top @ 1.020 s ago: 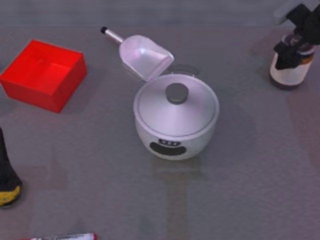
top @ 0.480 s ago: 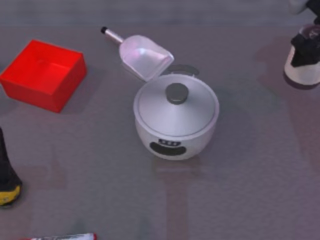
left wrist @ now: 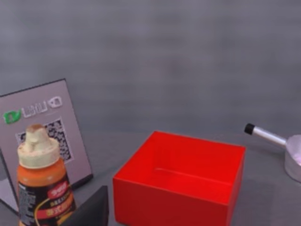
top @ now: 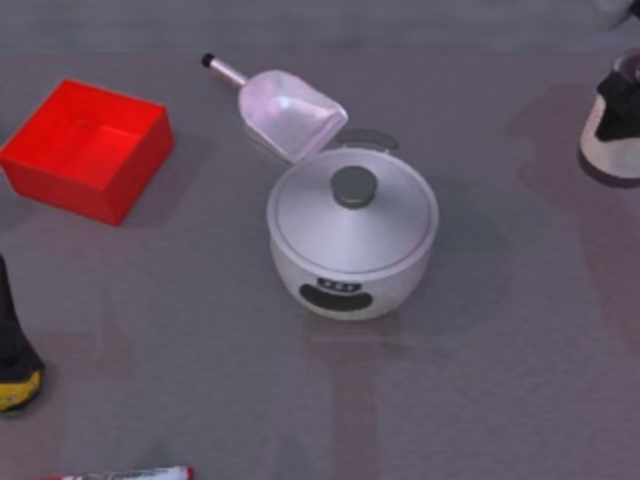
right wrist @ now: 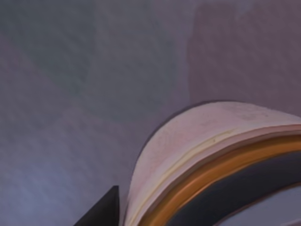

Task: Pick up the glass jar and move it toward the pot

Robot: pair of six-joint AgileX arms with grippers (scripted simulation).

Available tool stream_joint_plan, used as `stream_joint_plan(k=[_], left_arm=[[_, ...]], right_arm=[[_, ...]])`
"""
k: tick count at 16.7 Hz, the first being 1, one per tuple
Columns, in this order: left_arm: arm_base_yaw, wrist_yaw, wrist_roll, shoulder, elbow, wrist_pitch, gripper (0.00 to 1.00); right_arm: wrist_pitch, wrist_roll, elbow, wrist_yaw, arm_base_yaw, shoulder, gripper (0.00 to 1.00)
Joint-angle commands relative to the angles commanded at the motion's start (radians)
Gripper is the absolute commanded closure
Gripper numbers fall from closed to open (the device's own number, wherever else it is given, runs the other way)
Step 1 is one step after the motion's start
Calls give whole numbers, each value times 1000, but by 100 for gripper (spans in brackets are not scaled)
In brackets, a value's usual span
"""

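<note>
Top view. Glass jar [top: 616, 132]: at the desk's [top: 500, 380] far right edge, partly cut off by the frame, white label and dark base visible. A dark part of the right gripper [top: 622, 92] lies over its upper portion. A shadow shows beside the jar's base, so the jar is judged lifted or nearly so, though contact with the desk cannot be settled. The jar is well apart from the pot [top: 352, 232], so the move toward the pot is judged still to do.
Pot: centre of desk, domed lid on, grey knob up, dark oval panel facing the near edge; contents hidden.
White scoop [top: 287, 108]: just behind the pot, bowl empty, black-tipped handle pointing to the far left.
Red box [top: 88, 148]: left side, open, empty.
Black-and-yellow object [top: 14, 360]: left edge, partly out of frame.
Red-and-white item [top: 120, 473]: near edge, only a sliver shown.

Left wrist view. Left arm parked at the left of the desk; one dark finger tip [left wrist: 91, 209] shows, its opening cannot be told. Red box empty again. Orange sauce bottle [left wrist: 43, 181] with cream cap stands before a QR-code placard [left wrist: 44, 127]. Scoop handle beyond the box.

Right wrist view. Jar fills the lower right of the frame close up: white label, amber band, dark lid. One finger [right wrist: 101, 209] sits beside the label; the fingers appear closed on the jar.
</note>
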Motion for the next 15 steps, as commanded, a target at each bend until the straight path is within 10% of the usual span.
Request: stream_joint_plan(k=[6, 15], left_arm=[[0, 0, 0, 0, 0, 0, 0], [0, 0, 0, 0, 0, 0, 0]], right_arm=[[34, 113, -53, 33, 31, -12, 100], [251, 748, -330, 204, 214, -127, 100]])
